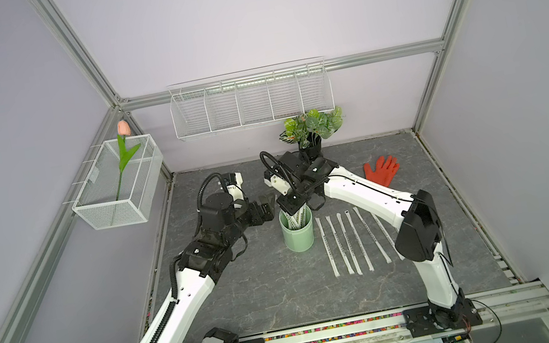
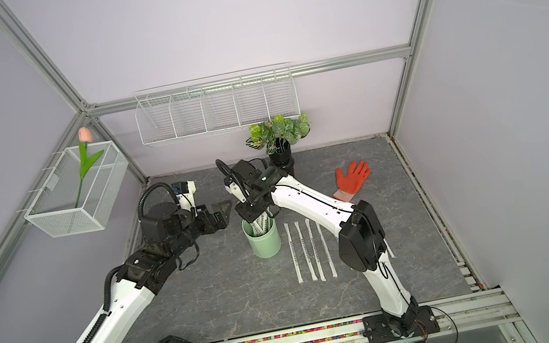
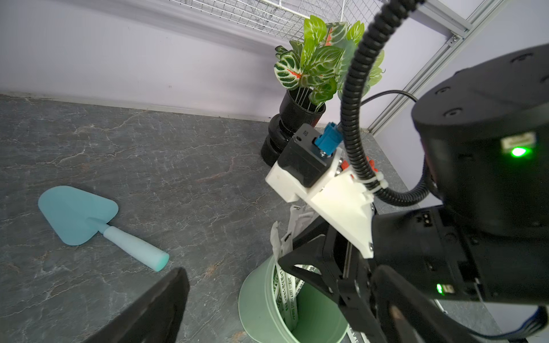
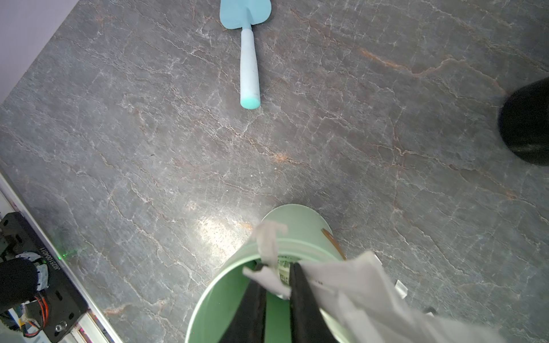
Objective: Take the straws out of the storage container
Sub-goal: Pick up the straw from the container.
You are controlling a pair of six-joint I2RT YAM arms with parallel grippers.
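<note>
The straws (image 1: 295,219) stand in the green cup (image 1: 299,240) in the middle of the table (image 1: 248,291), tops pointing up. The right gripper (image 4: 276,268) has its fingers close around one top, but I cannot tell if it squeezes. The left gripper (image 1: 268,207) is wide open beside the cup, holding nothing.

Mouth of storage container (image 1: 299,238) plugged by right gripper (image 4: 276,270) and upright straws (image 1: 297,218). Close on its left, left gripper (image 1: 269,207), jaws wide. Right of it, laid-out straws (image 1: 348,243) covering table (image 1: 268,295). Far behind, vase (image 1: 311,150); far right, glove (image 1: 382,169). Open table near.

Wrapped straws (image 1: 293,221) inside upright mint cup (image 1: 299,241)
</note>
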